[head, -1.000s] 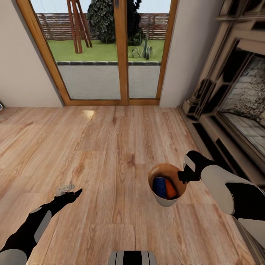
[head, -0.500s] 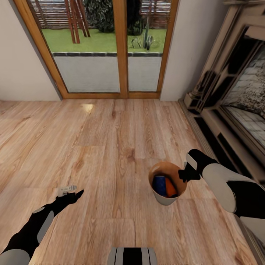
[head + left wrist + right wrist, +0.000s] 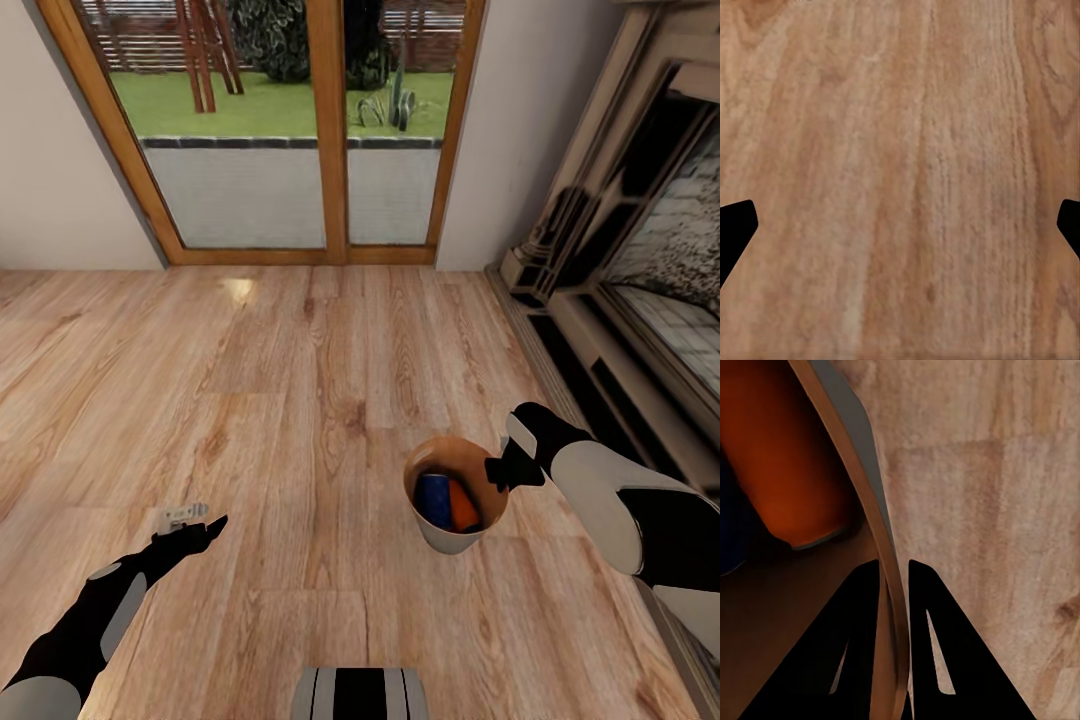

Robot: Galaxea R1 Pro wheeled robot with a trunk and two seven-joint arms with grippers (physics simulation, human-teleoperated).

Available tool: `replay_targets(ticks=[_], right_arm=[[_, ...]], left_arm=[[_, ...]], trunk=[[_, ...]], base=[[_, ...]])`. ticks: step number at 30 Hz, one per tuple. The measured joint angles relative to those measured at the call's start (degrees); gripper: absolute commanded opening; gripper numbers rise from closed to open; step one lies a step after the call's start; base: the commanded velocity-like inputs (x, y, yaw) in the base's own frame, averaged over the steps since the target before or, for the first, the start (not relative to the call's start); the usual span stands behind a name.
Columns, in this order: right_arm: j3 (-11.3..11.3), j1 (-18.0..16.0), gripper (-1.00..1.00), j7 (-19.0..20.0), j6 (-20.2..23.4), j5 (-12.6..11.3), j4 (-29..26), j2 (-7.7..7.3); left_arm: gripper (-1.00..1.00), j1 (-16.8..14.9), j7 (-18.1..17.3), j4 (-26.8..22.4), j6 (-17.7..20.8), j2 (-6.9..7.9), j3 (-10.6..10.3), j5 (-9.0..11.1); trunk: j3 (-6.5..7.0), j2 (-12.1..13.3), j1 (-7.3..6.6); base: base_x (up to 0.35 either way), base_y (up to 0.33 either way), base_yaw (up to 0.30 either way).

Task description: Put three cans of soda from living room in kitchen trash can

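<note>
The light grey bin (image 3: 455, 500) sits on the wood floor (image 3: 300, 400) at the lower right of the head view. An orange can (image 3: 463, 508) and a dark blue can (image 3: 434, 500) lie inside it, side by side. The right gripper (image 3: 500, 473) pinches the bin's wall (image 3: 862, 472), one finger inside and one outside. The left gripper (image 3: 200, 525) hangs over bare floor at the lower left, its fingers (image 3: 733, 232) spread wide with nothing between them. Glass doors (image 3: 300, 130) stand at the top.
</note>
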Motion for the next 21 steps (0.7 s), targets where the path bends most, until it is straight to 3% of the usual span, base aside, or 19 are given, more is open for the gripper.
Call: replay_targets(ticks=[3, 4, 5, 21], right_arm=[[0.0, -0.01, -1.0, 0.0, 0.0, -0.01, 0.0, 0.0], [-0.01, -0.02, 1.0, 0.0, 0.0, 0.0, 0.0, 0.0], [-2.26, 1.46, 1.0, 0.18, 0.0, 2.23, -0.65, -0.05], [-2.37, 1.58, 1.0, 0.24, 0.0, 2.45, -0.79, -0.04]], left_arm=[[1.0, 0.0, 0.0, 0.01, -0.04, -0.01, 0.02, 0.0], [1.0, 0.01, 0.0, 0.02, -0.06, -0.01, 0.01, 0.0], [1.0, -0.05, -0.01, 0.06, -0.14, -0.03, -0.04, 0.0], [1.0, -0.04, -0.01, 0.09, -1.22, -0.01, -0.01, -0.08]], trunk=[[0.0, 0.0, 0.01], [0.0, 0.0, 0.01], [-0.03, 0.03, 0.94], [-0.03, 0.02, 1.09]], base=[[0.0, 0.0, 0.0], [0.0, 0.0, 0.0], [0.0, 0.0, 0.0], [0.0, 0.0, 0.0]])
